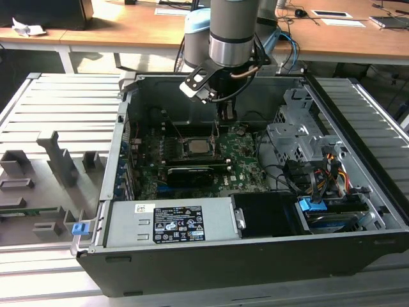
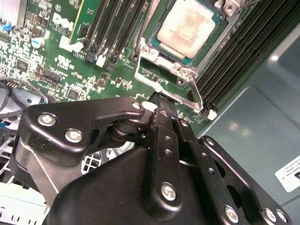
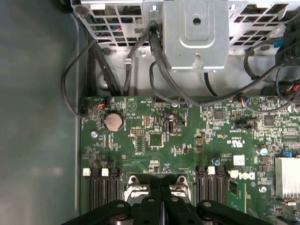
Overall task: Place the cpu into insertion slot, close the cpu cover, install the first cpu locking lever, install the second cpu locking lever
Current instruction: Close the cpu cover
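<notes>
The cpu (image 1: 197, 148) shows its silvery-tan top (image 2: 185, 26) inside the insertion slot (image 2: 140, 37) on the green motherboard. The cpu cover (image 2: 161, 70) stands open beside the chip as a silver frame. A thin locking lever (image 2: 196, 93) stands up at one corner of the socket. My gripper (image 1: 225, 115) hangs low over the board at the socket's far edge, with its black fingers pressed together and their tips (image 2: 162, 101) just beside the cover's hinge end. In the first wrist view the gripper (image 3: 161, 183) sits between the two silver hinge lugs (image 3: 133, 185).
The open computer case (image 1: 108, 192) walls in the board. A silver drive cage (image 1: 300, 137) and cable bundles (image 1: 319, 173) fill the exterior view's right. A power supply (image 1: 169, 224) is at the front. Black memory slots (image 2: 239, 47) flank the socket. A grey fixture tray (image 1: 45, 185) lies outside on the exterior view's left.
</notes>
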Available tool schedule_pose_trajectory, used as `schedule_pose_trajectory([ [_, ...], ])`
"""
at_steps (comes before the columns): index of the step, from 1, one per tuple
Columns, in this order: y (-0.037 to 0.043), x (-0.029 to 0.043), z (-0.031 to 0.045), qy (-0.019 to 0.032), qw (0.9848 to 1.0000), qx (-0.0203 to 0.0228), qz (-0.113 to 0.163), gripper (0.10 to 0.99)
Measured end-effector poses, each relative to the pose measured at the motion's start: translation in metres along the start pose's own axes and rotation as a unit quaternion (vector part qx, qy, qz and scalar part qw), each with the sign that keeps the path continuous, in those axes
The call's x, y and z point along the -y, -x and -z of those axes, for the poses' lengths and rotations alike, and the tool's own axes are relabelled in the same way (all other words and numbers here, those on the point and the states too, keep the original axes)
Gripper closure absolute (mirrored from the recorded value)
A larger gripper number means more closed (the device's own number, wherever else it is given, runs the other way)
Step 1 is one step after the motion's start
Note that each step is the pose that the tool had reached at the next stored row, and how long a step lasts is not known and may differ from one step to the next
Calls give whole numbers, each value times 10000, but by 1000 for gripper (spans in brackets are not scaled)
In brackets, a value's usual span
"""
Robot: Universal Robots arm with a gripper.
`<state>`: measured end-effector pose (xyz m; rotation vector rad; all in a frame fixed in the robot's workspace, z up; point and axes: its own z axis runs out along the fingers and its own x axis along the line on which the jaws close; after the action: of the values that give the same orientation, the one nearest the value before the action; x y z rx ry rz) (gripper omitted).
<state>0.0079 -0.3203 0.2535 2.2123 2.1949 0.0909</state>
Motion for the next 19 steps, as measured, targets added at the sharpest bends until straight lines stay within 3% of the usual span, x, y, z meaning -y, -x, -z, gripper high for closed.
schedule_pose_trajectory([
  [10,-2,150,-32,0,10000,0,1,980],
  [16,-2,229,-114,-2,10000,0,4,980],
  [19,-1,247,-141,-54,10000,-4,62,980],
])
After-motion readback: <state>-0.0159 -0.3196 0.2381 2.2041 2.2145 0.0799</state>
